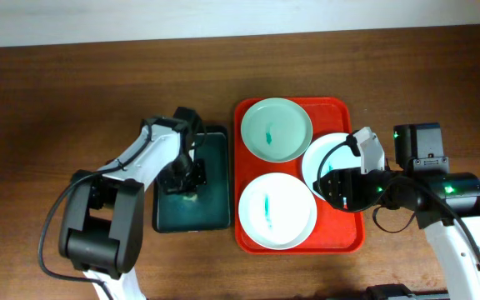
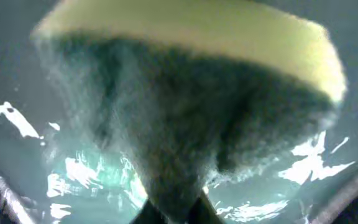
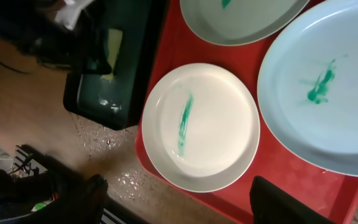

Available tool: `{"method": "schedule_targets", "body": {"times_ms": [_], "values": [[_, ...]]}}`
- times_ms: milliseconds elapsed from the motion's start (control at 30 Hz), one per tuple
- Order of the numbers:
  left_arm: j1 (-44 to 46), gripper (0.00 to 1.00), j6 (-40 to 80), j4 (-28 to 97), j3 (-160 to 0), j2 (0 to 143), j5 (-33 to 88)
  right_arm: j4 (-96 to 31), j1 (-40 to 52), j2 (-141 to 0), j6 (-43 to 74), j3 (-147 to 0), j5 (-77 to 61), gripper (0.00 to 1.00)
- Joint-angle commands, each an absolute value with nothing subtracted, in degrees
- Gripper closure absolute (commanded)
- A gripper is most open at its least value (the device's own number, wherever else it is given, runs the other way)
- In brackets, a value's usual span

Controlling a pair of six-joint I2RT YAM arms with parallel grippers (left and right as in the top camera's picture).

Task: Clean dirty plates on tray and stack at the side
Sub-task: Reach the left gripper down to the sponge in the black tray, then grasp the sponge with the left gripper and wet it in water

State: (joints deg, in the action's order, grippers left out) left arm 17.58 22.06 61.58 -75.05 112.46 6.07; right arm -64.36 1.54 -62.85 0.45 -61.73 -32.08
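L gripper (image 1: pixel 182 177) is clamped on a yellow foam sponge (image 2: pixel 185 93) w/ a dark green scouring face. In the left wrist view its dark fingers (image 2: pixel 143 216) meet at the bottom edge & the scourer side is pinched to a V btwn them. The sponge sits low over a small dark green rectangular plastic tray (image 1: pixel 215 204) w/ a wet, glinting floor; touching or just above, can't tell. Nothing else shows in the dark green tray, which lies just left of a large flat bright red plastic tray (image 1: pixel 346 237), long edges side by side. R gripper (image 1: pixel 334 182) has its fingers spread wide, nothing btwn them, above the near-left part of a pale blue round shallow right-hand plate (image 1: pixel 322 150); well clear of it. That plate lies in the red tray w/ 2 more, none stacked: pale mint far plate (image 1: pixel 276 129) & white near plate (image 1: pixel 277 210), rims close together. Each carries a teal smear (image 3: pixel 183 121) at centre. Both trays rest on a brown wooden table (image 1: pixel 57 100).
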Motion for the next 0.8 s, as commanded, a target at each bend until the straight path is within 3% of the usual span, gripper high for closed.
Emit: {"method": "schedule_targets", "body": {"times_ms": [0, 100, 267, 400, 467, 500, 533, 733, 767], "values": [[17.8, 0.39, 20.6, 65.9, -83.2, 111.2, 7.5, -64.3, 1.9, -62.9, 0.5, -62.9, -32.8, 0.26], [17.8, 0.21, 19.3, 65.7, -84.6, 111.0, 5.4, -64.3, 1.9, -62.9, 0.5, -62.9, -32.8, 0.26], [17.8, 0.20, 19.3, 58.7, -81.8, 111.7, 0.3, -64.2, 1.9, -62.9, 0.5, -62.9, -32.8, 0.26], [18.3, 0.42, 19.2, 49.4, -77.5, 113.3, 1.3, -64.1, 1.9, -62.9, 0.5, -62.9, -32.8, 0.26], [18.4, 0.71, 19.2, 47.1, -76.1, 113.6, 1.2, -64.1, 1.9, -62.9, 0.5, -62.9, -32.8, 0.26], [18.4, 0.96, 19.2, 47.1, -75.9, 113.6, 1.2, -64.1, 1.9, -62.9, 0.5, -62.9, -32.8, 0.26], [18.4, 1.00, 19.2, 47.2, -76.0, 113.6, 1.3, -64.2, 1.9, -62.9, 0.5, -62.9, -32.8, 0.26], [18.1, 0.97, 18.1, 55.2, -83.1, 113.3, 1.3, -64.2, 1.9, -62.9, 0.5, -62.9, -32.8, 0.26], [18.1, 0.68, 18.1, 56.6, -84.6, 113.3, 1.3, -64.2, 1.9, -62.9, 0.5, -62.9, -32.8, 0.26]]}}
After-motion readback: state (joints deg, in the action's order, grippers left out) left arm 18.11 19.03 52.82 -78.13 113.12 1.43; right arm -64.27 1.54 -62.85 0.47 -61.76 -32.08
